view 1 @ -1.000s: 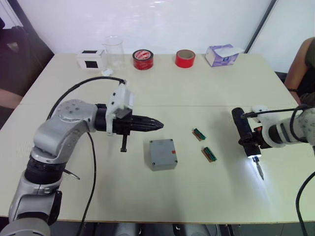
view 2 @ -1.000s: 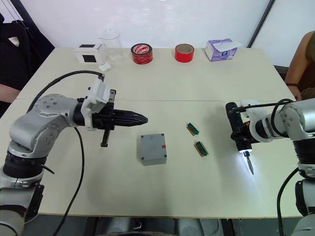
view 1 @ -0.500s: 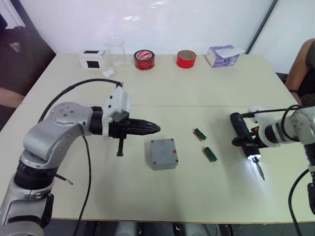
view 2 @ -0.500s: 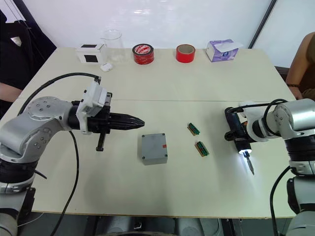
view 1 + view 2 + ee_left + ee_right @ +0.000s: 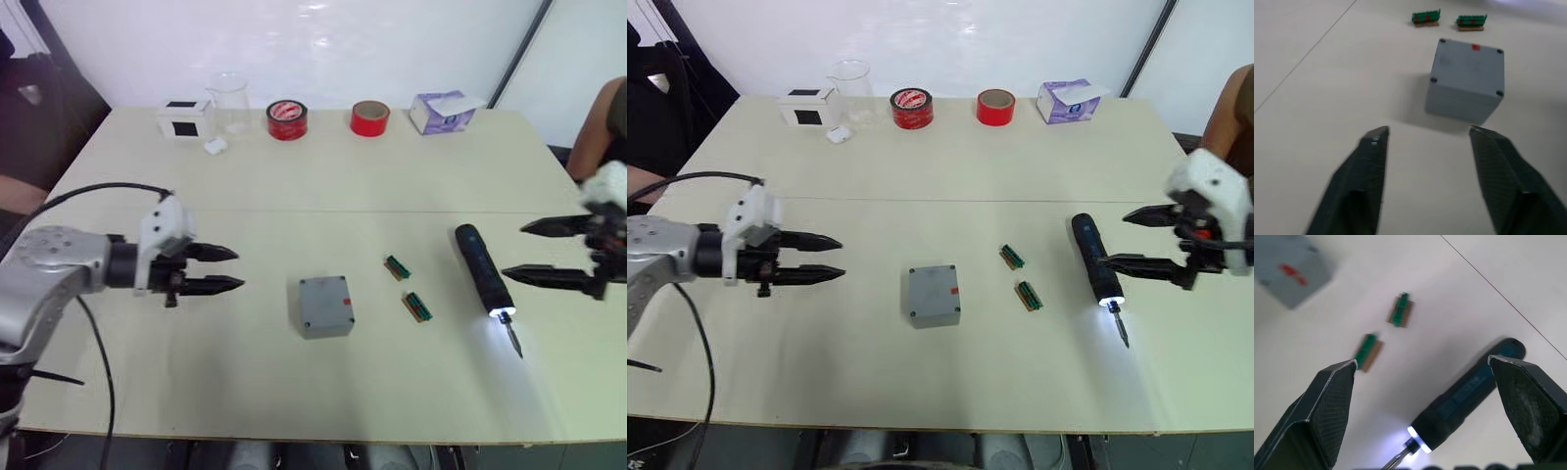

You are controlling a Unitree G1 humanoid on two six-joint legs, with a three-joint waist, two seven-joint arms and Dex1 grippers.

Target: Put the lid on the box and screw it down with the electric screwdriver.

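The grey box stands mid-table with the lid flat on top of it; the lid has dark screws at its corners and a small red mark. My left gripper is open and empty, well to the left of the box and pointing at it. The left wrist view shows the box beyond the open left gripper. The electric screwdriver lies on the table right of the box with its tip light on. Just right of it, my right gripper is open and clear of the tool.
Two small green circuit boards lie between box and screwdriver. Along the far edge stand a white-and-black cube, a glass beaker, two red tape rolls and a purple tissue carton. A person's arm shows at the right.
My right gripper has let go of the screwdriver and drawn back to the right; the tool now lies on the table. My left gripper has pulled away leftward from the box and opened.
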